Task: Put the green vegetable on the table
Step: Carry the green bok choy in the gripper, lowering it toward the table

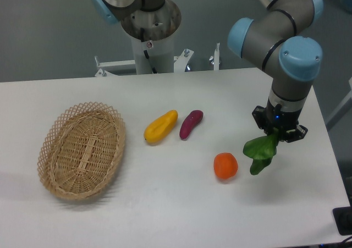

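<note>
The green vegetable (260,153) hangs leaves-down from my gripper (276,136), at the right side of the white table (181,204). Its dark green leaves droop toward the tabletop; I cannot tell whether their tips touch it. The pale stalk end is hidden between the fingers. The gripper points straight down and is shut on the vegetable's upper end.
An orange fruit (225,165) lies just left of the hanging vegetable. A purple vegetable (191,124) and a yellow fruit (160,126) lie near the table's middle. A woven wicker basket (81,149) sits at the left. The arm's base (149,33) stands behind the table.
</note>
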Robot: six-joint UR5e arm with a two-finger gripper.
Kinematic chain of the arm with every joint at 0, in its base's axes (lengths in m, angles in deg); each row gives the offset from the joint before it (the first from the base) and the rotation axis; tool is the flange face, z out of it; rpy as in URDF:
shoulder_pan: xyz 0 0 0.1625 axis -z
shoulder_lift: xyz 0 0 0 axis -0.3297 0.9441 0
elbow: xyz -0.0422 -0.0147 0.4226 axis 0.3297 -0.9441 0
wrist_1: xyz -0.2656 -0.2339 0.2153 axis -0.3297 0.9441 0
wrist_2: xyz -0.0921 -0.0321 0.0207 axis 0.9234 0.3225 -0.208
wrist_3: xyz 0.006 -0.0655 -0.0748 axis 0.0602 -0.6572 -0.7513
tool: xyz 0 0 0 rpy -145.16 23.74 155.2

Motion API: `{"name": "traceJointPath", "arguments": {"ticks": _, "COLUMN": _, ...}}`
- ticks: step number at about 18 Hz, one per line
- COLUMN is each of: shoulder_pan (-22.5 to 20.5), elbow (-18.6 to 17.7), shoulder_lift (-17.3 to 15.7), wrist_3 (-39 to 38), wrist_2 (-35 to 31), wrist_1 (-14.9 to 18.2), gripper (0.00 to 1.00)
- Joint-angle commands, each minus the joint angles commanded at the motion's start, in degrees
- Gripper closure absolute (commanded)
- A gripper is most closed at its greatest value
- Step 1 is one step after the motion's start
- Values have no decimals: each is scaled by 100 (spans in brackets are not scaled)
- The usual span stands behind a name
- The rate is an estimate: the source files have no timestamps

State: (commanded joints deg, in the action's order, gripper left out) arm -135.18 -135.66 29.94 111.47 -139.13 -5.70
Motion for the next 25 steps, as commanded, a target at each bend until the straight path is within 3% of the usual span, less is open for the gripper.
{"name": "traceJointPath", "arguments": {"ticks": 12, "shoulder_pan": -26, "elbow": -140, "shoulder_lift": -17, "wrist_3": 0, "wrist_2": 9, "wrist_1": -35, "gripper": 80}}
{"name": "traceJointPath", "arguments": {"ticks": 17, "shoulder_pan": -62, "elbow": -518, "shoulder_lift": -184, "wrist_3": 17, "wrist_2": 18, "wrist_1": -44, "gripper": 80}}
{"name": "traceJointPath", "arguments": {"ticks": 25, "shoulder_pan": -237, "elbow": -1300, "shoulder_lift": -597, "wrist_3": 947, "wrist_2": 44, "wrist_1": -53, "gripper": 80}}
